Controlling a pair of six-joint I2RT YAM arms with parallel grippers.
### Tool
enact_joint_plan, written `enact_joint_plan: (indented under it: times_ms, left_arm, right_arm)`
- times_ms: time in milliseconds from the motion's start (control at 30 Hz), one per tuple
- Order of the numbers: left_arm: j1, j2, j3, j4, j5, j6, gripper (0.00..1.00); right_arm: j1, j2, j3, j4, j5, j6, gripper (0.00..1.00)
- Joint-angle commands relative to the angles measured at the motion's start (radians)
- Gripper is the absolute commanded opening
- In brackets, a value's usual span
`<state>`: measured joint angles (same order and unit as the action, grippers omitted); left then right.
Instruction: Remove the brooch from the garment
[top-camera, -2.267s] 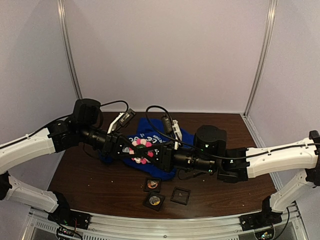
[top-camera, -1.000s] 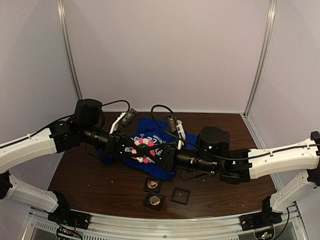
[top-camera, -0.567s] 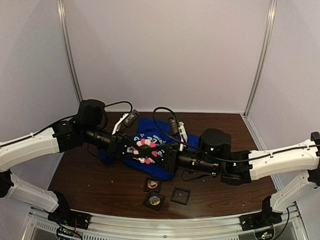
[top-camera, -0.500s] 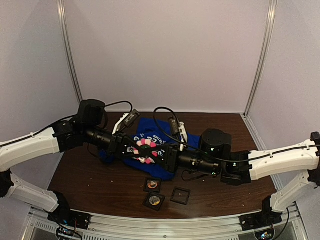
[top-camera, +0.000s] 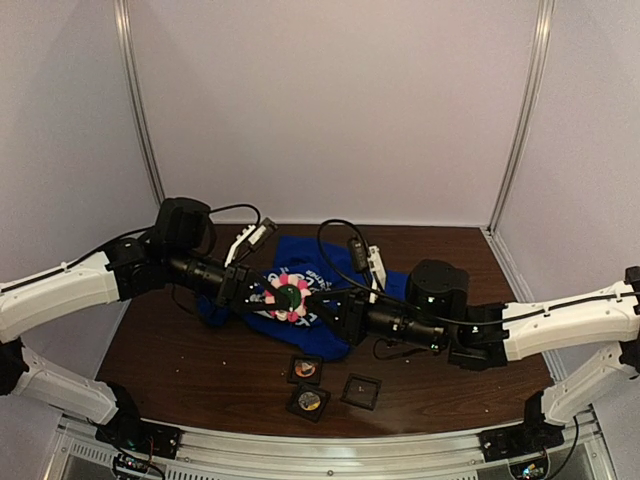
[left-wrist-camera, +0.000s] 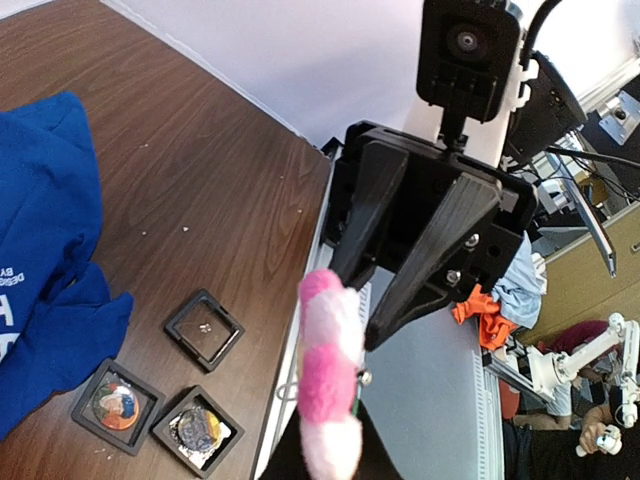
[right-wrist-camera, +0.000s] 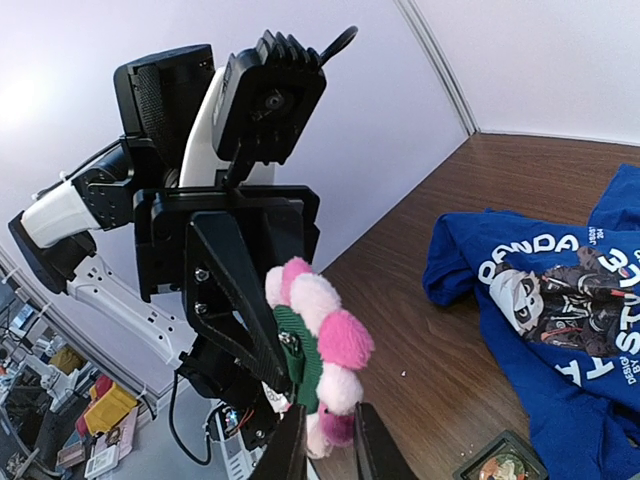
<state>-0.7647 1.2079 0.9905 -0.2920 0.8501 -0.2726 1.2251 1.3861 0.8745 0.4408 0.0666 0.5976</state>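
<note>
The dark wooden table (top-camera: 200, 370) fills the lower half of the overhead view. The white-and-black left arm (top-camera: 60, 290) reaches in from the left edge and the right arm (top-camera: 570, 320) from the right edge, and they meet near the middle of the frame. Beneath that meeting point lies the garment (top-camera: 305, 255), a bright blue T-shirt rumpled on the table at centre, with white lettering and a dark print showing. The left hand (top-camera: 258, 295) is clamped on the brooch (right-wrist-camera: 312, 345). In the right wrist view one of its black fingers runs in behind the green backing. The right hand (right-wrist-camera: 330, 440) faces it from the opposite side. Its two fingers stand apart at the bottom of its own view, and the lowest pom-poms of the brooch show beyond the gap between them. The brooch, a ring of pink and white pom-poms around a green centre, sits up in the air between the two hands, clear of the shirt fabric. Three small black square boxes sit on the table at lower centre of the overhead view. Two (top-camera: 305, 369) (top-camera: 310, 401) show a round coloured piece inside, and the third (top-camera: 360, 390) is just to their right.
</note>
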Motion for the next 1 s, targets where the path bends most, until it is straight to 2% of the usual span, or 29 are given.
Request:
enact_joint_plan:
  times_ms: [0, 200, 267, 467, 567, 767, 967]
  left_arm:
    - [0.028, 0.002, 0.023, -0.024, -0.041, -0.028, 0.00]
    - [0.027, 0.002, 0.020, -0.017, -0.035, -0.031, 0.00]
    - [0.027, 0.000, 0.020, -0.016, -0.029, -0.030, 0.00]
    - [0.027, -0.019, 0.017, -0.005, 0.039, 0.001, 0.00]
    - [0.027, -0.027, 0.016, 0.000, 0.071, 0.011, 0.00]
    - [0.022, -0.028, 0.013, 0.010, 0.109, 0.013, 0.00]
    - [0.009, -0.031, 0.013, 0.007, 0.127, 0.018, 0.00]
  right_arm:
    - [-0.007, -0.033, -0.019, -0.032, 0.036, -0.025, 0.17]
    - [-0.009, -0.028, -0.013, -0.035, 0.022, -0.041, 0.19]
    - [-0.008, -0.031, -0.016, -0.047, 0.017, -0.067, 0.23]
    - [-0.008, -0.085, -0.060, -0.042, -0.012, -0.145, 0.58]
    - [-0.015, -0.088, -0.047, -0.035, -0.075, -0.138, 0.68]
    - [-0.067, -0.028, -0.031, 0.058, -0.290, -0.039, 0.71]
    - [-0.096, 0.028, 0.002, 0.094, -0.378, 0.031, 0.61]
